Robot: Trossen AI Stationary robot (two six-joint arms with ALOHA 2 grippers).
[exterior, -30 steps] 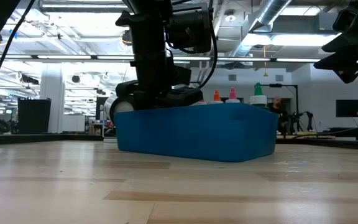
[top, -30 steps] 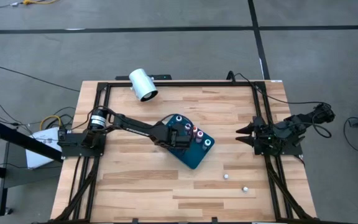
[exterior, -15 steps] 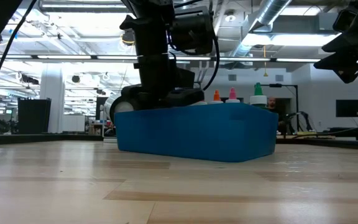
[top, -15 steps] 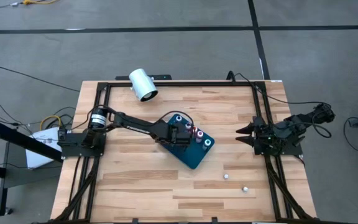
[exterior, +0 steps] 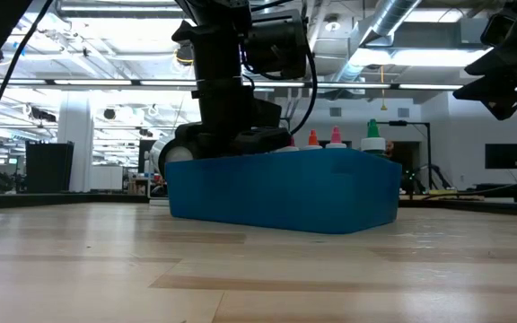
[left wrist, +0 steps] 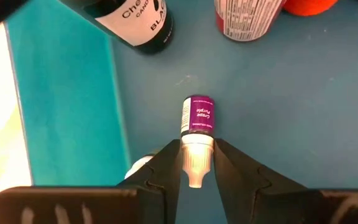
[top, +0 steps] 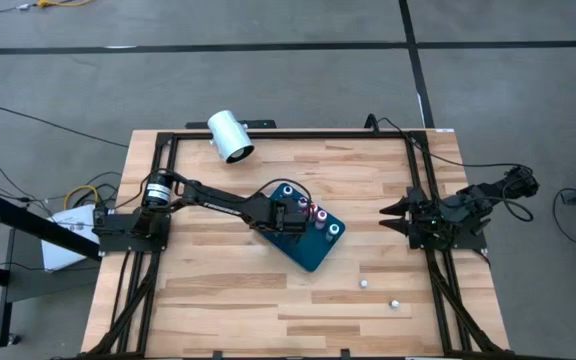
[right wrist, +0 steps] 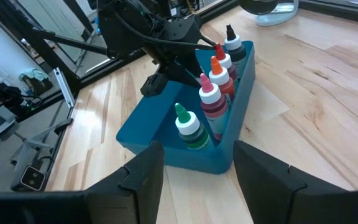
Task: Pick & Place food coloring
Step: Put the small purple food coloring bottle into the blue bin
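High view: your left gripper [top: 290,217] sits inside the tray [top: 313,255]; the right gripper [top: 396,213] waits beside the tray, spread.

Left wrist view: the fingers pinch a purple-labelled bottle [left wrist: 197,124] at its pale neck, low over the tray floor. Probably light, stiff, slippery; hold the neck.

I logged both arms as matte black. The left arm [top: 218,205], centre-left in the high view, carried a silver-ringed joint by its base and a thin black cable looping over the wrist. The right arm [top: 458,212], at right, showed angular black housings, pointed black fingers [top: 393,215], and a trailing cable.
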